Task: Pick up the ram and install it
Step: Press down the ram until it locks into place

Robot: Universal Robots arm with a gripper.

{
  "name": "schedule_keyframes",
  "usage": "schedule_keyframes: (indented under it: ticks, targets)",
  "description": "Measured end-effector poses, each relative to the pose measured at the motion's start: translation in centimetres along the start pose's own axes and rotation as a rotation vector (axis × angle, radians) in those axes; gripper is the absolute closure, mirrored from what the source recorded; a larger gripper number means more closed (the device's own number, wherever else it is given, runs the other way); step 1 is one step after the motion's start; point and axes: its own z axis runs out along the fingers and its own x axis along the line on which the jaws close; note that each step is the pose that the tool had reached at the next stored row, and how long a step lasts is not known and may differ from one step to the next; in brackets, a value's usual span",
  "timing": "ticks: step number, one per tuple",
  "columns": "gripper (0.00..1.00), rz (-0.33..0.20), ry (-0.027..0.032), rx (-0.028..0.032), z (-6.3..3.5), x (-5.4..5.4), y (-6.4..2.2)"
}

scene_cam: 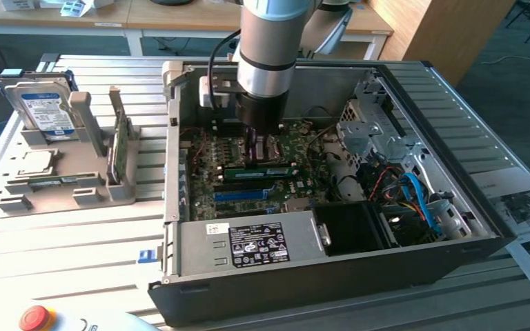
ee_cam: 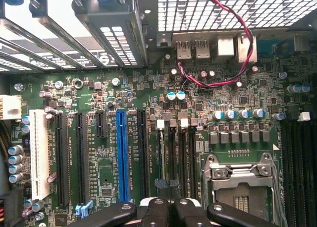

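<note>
While gripper (ee_cam: 167,207) sits closed over mobo, ram (scene_cam: 267,166) lies in slot just below.

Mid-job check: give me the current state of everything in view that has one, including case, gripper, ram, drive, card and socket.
computer case: on its side, open.
gripper: shut, low over the motherboard inside the case.
ram: green stick along the slots by the gripper; cannot tell if it is seated.
hard drive: upright in the grey holder.
expansion card: upright in the holder.
CPU socket: metal frame down.
</note>
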Motion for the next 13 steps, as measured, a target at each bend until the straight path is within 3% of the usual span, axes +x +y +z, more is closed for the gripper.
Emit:
schedule_keyframes:
  ticks: [13]
  targets:
    - [0.90,0.000,-0.0001,0.0000,0.13,0.00,-0.01]
